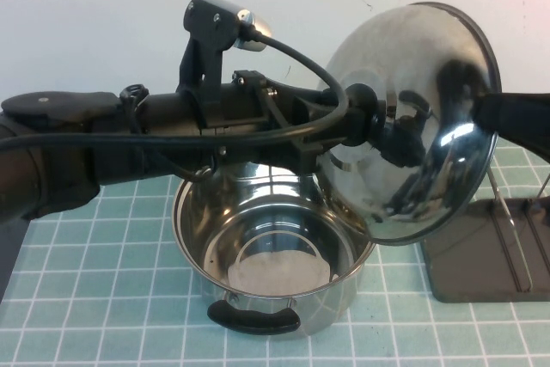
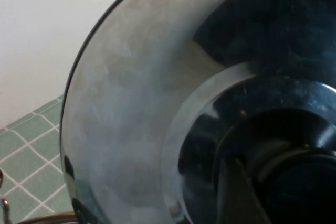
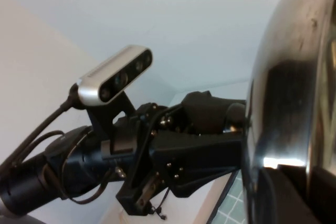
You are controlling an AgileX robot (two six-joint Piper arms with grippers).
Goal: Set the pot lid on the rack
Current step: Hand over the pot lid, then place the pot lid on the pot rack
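The pot lid [image 1: 412, 58] is held upright in the air above the steel pot [image 1: 266, 238], with its domed side towards my left arm. My left gripper [image 1: 365, 118] is shut on its black knob [image 2: 294, 182]. My right gripper [image 1: 491, 112] comes in from the right, and its fingers [image 3: 299, 198] are closed over the lid's right rim. The lid fills the left wrist view [image 2: 121, 129] and the right side of the right wrist view [image 3: 294, 103]. The rack [image 1: 490, 247], a dark grey tray with wire dividers, sits on the table at the right, below the lid.
The pot has two black handles, and the front one [image 1: 255, 317] is near the table's front edge. A green grid mat [image 1: 94, 298] covers the table. My left arm [image 1: 129, 135] spans the scene above the pot. A white wall stands behind.
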